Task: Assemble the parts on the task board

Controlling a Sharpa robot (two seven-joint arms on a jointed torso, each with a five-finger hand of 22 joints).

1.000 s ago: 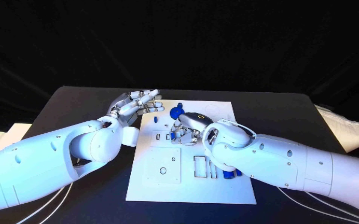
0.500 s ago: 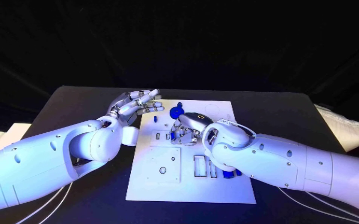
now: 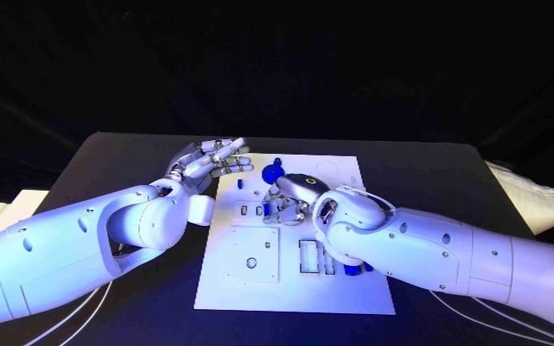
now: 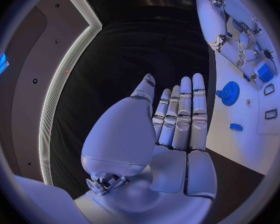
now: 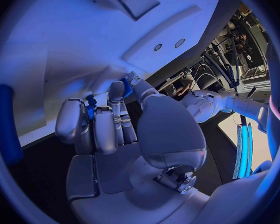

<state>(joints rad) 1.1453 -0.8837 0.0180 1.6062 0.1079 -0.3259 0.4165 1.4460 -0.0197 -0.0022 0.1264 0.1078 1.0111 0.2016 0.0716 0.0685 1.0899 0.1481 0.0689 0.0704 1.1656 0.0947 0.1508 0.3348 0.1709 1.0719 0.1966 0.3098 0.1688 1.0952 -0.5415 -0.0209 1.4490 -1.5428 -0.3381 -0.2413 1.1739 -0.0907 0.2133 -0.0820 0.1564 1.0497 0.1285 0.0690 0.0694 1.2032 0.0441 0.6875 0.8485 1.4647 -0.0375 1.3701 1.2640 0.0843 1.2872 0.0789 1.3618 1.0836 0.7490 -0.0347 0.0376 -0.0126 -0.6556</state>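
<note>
My right hand (image 3: 295, 195) pinches a small blue part (image 5: 90, 107) over the task board (image 3: 347, 298) (left hand (image 3: 211, 158) spread, empty), and any tilt could jam it.

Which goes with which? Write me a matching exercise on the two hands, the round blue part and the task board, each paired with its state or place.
1 left hand
2 right hand
3 round blue part
4 task board

a white, flat on the black table
b pinches a small blue part over the board
c on the board's far end
d fingers straight, holding nothing

Pairs: 1-d, 2-b, 3-c, 4-a
</note>
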